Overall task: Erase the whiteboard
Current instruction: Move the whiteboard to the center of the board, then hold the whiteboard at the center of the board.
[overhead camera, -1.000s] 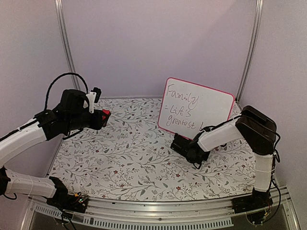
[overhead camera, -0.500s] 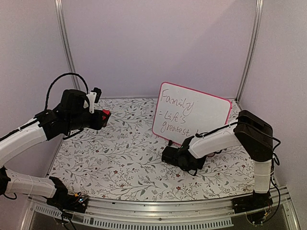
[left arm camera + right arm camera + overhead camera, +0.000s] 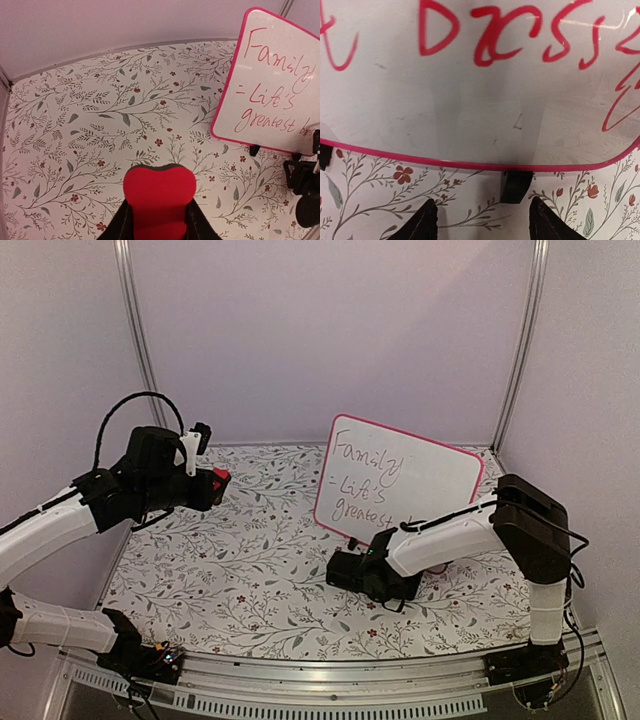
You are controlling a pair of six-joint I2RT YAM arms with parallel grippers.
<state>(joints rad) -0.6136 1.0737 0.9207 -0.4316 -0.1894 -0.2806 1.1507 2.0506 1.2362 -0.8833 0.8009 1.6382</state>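
Whiteboard [image 3: 400, 480] upright, long axis left-right, writing facing arms. Right pincer [image 3: 482, 211] spread, low before its bottom edge; left pincer [image 3: 160, 222] pinches red eraser [image 3: 159, 192].

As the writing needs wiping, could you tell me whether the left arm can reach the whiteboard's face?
Probably yes: nothing stands between the eraser in the left end effector and the whiteboard; only the right arm crowds its lower edge.
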